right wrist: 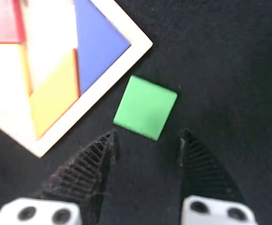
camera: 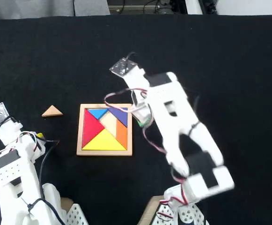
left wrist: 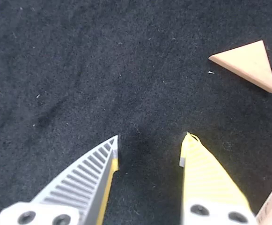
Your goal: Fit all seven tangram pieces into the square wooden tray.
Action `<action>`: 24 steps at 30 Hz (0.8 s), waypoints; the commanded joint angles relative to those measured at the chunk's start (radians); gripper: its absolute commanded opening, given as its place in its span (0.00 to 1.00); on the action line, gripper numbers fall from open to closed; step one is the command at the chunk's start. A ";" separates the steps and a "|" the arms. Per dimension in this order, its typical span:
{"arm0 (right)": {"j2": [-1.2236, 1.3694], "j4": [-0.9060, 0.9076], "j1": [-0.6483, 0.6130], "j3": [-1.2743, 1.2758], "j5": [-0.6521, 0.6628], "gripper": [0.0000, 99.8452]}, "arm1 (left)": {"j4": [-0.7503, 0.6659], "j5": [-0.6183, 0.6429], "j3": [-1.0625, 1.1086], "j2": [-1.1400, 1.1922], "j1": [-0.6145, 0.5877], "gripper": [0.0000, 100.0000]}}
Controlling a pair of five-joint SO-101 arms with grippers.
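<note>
Green square (right wrist: 145, 107) sits mid-frame beside the tray (right wrist: 141, 44); our right gripper (right wrist: 147, 136), open and empty, should grasp it next.

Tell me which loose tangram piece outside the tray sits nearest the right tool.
The green square, just off the tray's rim, ahead of the open right tool; the tan triangle lies on the tray's other side.

Legible markings: none.
No text, number, label or sign can be read in any view (the painted faces are plain colour): the tray (camera: 104, 153) rim is bare wood, and the green square (right wrist: 145, 107) and tan triangle (left wrist: 248, 63) carry no print.
</note>
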 commanded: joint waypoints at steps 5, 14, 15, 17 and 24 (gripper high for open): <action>0.168 0.011 0.014 -0.179 -0.006 0.35 | -0.018 -0.008 -0.008 -0.017 0.015 0.22; 0.312 -0.051 0.014 -0.185 -0.061 0.33 | -0.018 -0.008 -0.008 -0.015 0.015 0.22; 0.328 -0.057 0.012 -0.186 -0.068 0.33 | -0.018 -0.008 -0.008 -0.015 0.016 0.22; 0.348 -0.064 0.005 -0.196 -0.069 0.33 | -0.018 -0.008 -0.008 -0.015 0.016 0.22; 0.305 0.017 0.003 -0.242 -0.101 0.32 | -0.018 -0.008 -0.008 -0.015 0.016 0.22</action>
